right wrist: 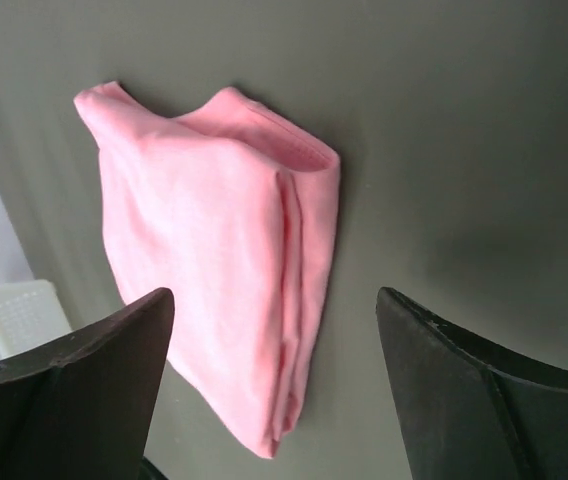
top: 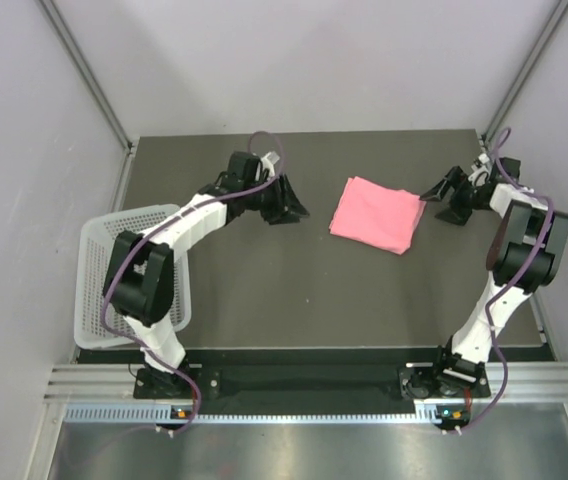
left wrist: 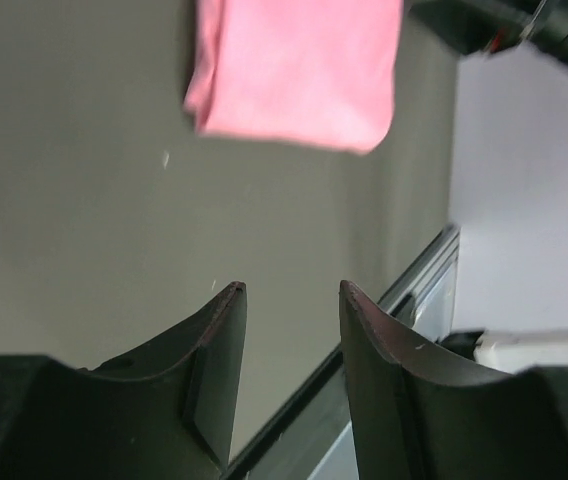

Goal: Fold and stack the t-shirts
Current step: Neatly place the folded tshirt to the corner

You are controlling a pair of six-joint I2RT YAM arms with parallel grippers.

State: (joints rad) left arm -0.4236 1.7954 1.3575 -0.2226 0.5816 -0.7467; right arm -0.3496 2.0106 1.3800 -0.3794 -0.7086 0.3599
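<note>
The salmon-pink t-shirt (top: pixel 376 213) lies folded into a small square on the dark table, back centre-right. It also shows in the left wrist view (left wrist: pixel 294 70) and in the right wrist view (right wrist: pixel 214 250), with layered folded edges. My left gripper (top: pixel 294 205) is open and empty, to the left of the shirt and apart from it. My right gripper (top: pixel 442 197) is open and empty, just to the right of the shirt's edge; it shows with wide-spread fingers in the right wrist view (right wrist: pixel 274 300). The left gripper (left wrist: pixel 292 290) points at the shirt across bare table.
A white perforated plastic basket (top: pixel 99 262) stands at the table's left edge, partly behind the left arm. The dark table (top: pixel 294 290) ends at a metal rail near the front. Grey walls enclose the back and sides.
</note>
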